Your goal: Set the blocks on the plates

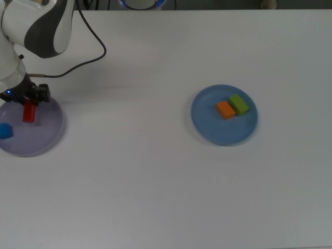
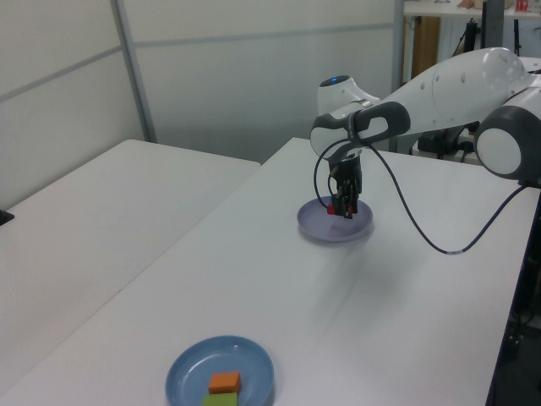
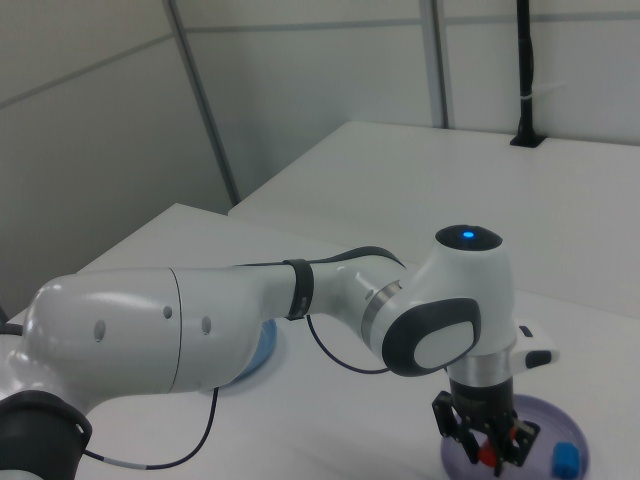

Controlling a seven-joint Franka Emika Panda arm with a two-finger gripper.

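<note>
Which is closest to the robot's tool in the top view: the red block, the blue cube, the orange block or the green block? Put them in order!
From the tool:
1. Red block, right at the tool, over the lavender plate.
2. Blue cube, on that plate.
3. Orange block, on the blue plate.
4. Green block, just beyond the orange.

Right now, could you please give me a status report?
Gripper shut on red block, over lavender plate. Blue cube on it. Nothing in the way.
</note>
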